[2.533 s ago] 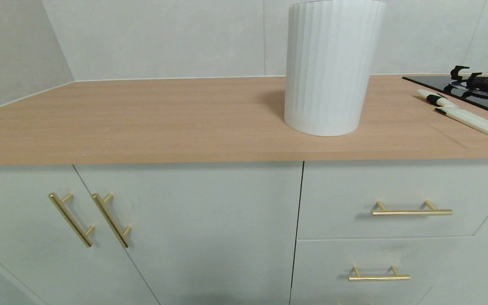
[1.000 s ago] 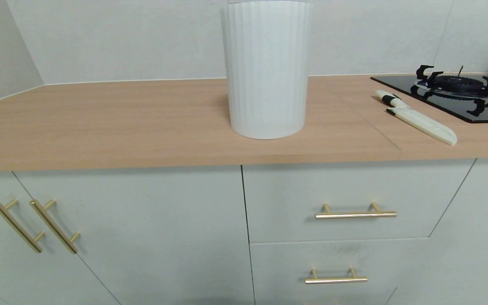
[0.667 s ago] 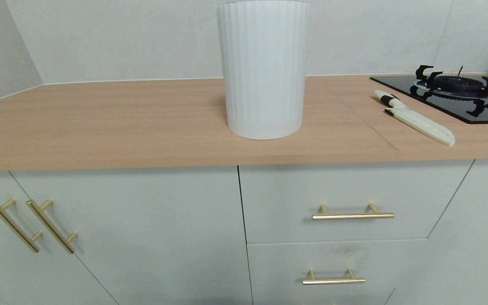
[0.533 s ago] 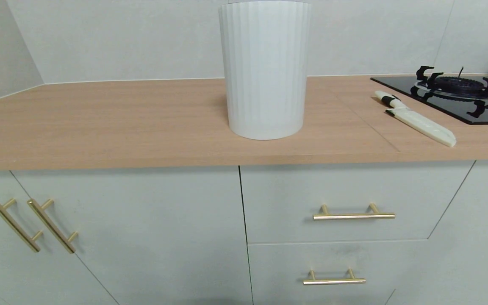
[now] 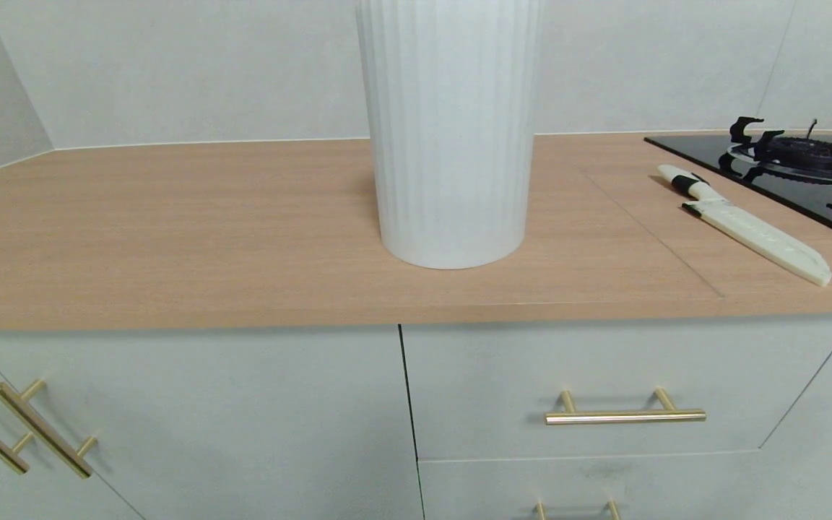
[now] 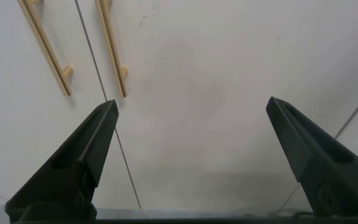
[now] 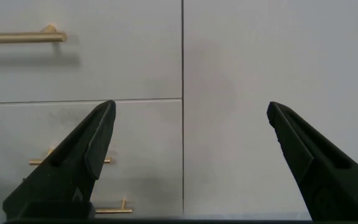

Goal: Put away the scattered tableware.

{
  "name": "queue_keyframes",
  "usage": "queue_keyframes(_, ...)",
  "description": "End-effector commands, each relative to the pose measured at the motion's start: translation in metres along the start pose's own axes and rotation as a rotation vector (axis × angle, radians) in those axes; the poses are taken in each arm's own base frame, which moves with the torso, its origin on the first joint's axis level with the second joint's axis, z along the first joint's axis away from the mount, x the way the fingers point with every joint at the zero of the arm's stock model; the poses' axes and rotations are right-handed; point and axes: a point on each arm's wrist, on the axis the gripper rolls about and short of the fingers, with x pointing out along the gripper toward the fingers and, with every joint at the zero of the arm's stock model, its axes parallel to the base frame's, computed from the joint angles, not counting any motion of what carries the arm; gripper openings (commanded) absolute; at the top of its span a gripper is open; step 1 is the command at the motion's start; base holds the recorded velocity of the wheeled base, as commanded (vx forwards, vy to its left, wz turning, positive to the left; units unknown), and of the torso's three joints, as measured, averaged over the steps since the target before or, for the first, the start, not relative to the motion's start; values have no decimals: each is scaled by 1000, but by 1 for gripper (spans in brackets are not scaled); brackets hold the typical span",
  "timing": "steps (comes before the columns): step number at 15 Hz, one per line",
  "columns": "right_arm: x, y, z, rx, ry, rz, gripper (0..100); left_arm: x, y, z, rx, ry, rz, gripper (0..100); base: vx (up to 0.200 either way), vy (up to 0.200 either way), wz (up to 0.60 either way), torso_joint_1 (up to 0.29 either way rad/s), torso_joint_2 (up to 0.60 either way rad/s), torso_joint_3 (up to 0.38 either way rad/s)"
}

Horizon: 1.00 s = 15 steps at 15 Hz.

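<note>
A tall white ribbed container stands on the wooden countertop, near its front edge. A cream knife with a black band on its handle lies flat to the right, beside the stove. My left gripper is open, facing pale cabinet doors with two gold handles. My right gripper is open too, low in front of the drawer fronts, with nothing between its fingers.
A black glass cooktop with a burner grate sits at the far right of the counter. Below the counter are cabinet doors with gold handles on the left and drawers with a gold bar handle on the right. A grey tiled wall stands behind.
The head view has shifted: first sideways, then closer and lower, so the container and knife look larger and the lower drawer handle has slid to the bottom edge. Nothing on the counter moved.
</note>
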Motion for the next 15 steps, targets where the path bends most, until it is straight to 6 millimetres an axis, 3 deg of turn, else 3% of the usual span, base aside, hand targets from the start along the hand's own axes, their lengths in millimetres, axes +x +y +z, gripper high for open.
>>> queue_keyframes(1, 0, 0, 0, 0, 1, 0, 100, 0, 0, 0, 0, 2, 1, 100, 0, 0, 0, 0, 0, 0)
queue_keyframes(6, 0, 0, 0, 0, 1, 0, 100, 0, 0, 0, 0, 2, 1, 100, 0, 0, 0, 15, -158, -221)
queue_keyframes(15, 0, 0, 0, -2, 1, 0, 100, 0, 0, 0, 0, 2, 1, 100, 0, 0, 0, 111, -487, -338)
